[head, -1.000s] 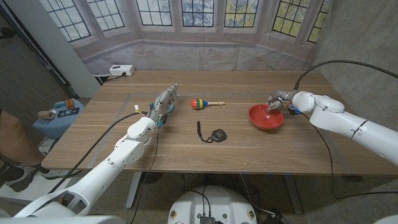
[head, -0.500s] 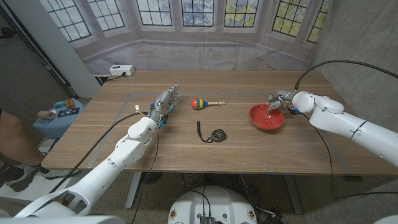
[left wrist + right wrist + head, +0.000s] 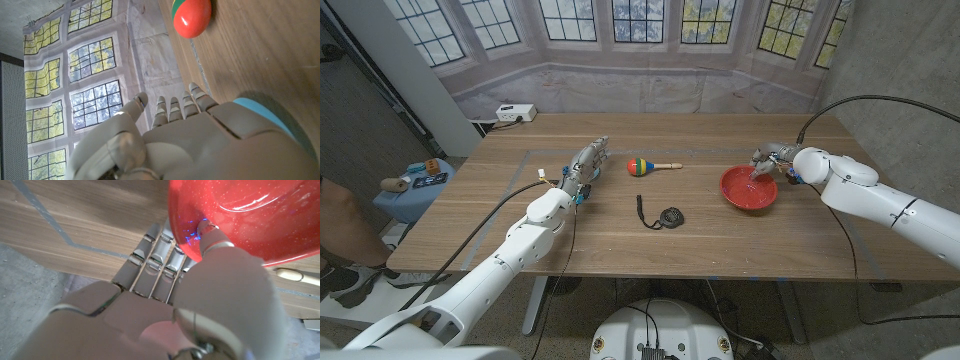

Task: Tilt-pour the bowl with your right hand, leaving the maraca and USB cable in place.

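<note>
Head view: red bowl (image 3: 748, 188) sits on the right half of the wooden bench (image 3: 620, 235), upright and round, so it has no long axis to speak of. The right robot hand (image 3: 767, 162) is at the bowl's far right rim, touching it, so the bowl lies just toward the bench's middle and slightly nearer the robot from that hand; this arm is by far the nearer one, and a tilt would likely tip the bowl about this gripped edge. The left robot hand (image 3: 586, 162) hovers on its edge above the left half of the bench, fingers stretched out and holding nothing, well apart from the bowl. A striped maraca (image 3: 642, 166) lies just beside the left hand, its wooden handle pointing toward the bowl. A coiled black USB cable (image 3: 666, 216) lies between the two arms, nearer the robot. Left wrist view: the left hand's fingers (image 3: 172, 107) are straight and together, empty, with the maraca's red end (image 3: 192, 17) close ahead on the wood. Right wrist view: the right hand pinches the bowl's rim (image 3: 240, 225), thumb pressed inside the glossy red wall and fingers (image 3: 155, 260) underneath outside it. No brand, label or readable writing shows on anything.
</note>
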Robot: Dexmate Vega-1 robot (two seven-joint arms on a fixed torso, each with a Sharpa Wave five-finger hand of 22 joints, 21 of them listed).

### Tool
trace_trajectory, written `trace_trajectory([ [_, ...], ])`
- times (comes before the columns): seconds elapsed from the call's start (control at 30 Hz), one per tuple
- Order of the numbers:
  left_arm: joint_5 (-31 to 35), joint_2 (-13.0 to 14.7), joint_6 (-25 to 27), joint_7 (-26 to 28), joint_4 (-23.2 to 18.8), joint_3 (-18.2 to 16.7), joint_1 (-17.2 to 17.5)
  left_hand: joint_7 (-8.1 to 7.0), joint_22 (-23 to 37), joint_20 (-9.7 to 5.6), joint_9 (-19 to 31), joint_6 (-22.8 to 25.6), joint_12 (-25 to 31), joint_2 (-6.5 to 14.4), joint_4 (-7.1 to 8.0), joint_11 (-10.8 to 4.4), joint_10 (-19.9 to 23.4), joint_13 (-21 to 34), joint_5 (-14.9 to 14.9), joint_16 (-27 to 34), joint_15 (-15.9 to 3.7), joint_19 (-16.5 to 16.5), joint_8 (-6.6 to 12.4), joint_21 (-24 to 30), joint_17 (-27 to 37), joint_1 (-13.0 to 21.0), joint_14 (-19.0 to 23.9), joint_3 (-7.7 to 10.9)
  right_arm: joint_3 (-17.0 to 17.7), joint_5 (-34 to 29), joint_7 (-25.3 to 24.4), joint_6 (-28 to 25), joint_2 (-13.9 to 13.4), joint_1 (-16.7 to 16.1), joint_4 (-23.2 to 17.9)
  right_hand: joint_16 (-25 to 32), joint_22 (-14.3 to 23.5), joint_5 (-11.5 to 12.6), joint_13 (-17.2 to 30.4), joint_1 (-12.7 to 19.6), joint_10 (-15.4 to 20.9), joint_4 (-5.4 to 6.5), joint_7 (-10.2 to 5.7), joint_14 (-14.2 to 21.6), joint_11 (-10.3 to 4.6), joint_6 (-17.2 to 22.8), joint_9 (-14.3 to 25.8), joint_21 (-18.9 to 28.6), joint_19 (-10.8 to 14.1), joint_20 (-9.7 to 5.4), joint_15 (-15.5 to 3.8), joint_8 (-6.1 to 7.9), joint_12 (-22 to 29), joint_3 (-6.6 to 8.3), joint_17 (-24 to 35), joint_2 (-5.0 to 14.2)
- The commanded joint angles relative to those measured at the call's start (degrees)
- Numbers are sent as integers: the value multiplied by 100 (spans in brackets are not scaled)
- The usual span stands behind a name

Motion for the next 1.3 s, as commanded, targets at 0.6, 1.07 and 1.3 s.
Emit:
trace_trajectory([
  [0.6, -5, 19, -9, -56, 4, 10, 5, 1, 21, 29, 21, 80, 12, -869, -23, 23, 28, 24, 30, 21, 6, 40, 39, -4, 20, -776, 32, 29, 276, 2, -282, 26, -171, -251, -476, -153, 7, 98, 51, 67, 245, 18, 6, 112, -205, 27, -3, 24, -4, -496, -331, 48, -48, -27, 53, -5],
  [1.07, 15, 9, 14, -111, 34, 53, -50, -1, 21, 30, 23, 90, 7, -869, -36, 24, 30, 26, 29, 19, 6, 42, 33, -5, 22, -755, 36, 16, 452, -86, -547, -9, -261, -474, -763, -211, 8, 127, 74, 78, 248, 24, -11, 128, -211, 21, -14, 25, -14, -500, -331, 49, -62, -39, 77, -3],
  [1.3, 19, 20, 26, -85, 24, 41, -43, 10, 21, 33, 24, 93, 5, -870, -42, 17, 32, 27, 29, 19, 5, 45, 30, -4, 22, -745, 38, 10, 504, -136, -622, -19, -268, -515, -834, -240, 8, 140, 80, 81, 248, 27, 1, 132, -211, 11, -19, 26, -17, -497, -331, 47, -72, -45, 87, -3],
])
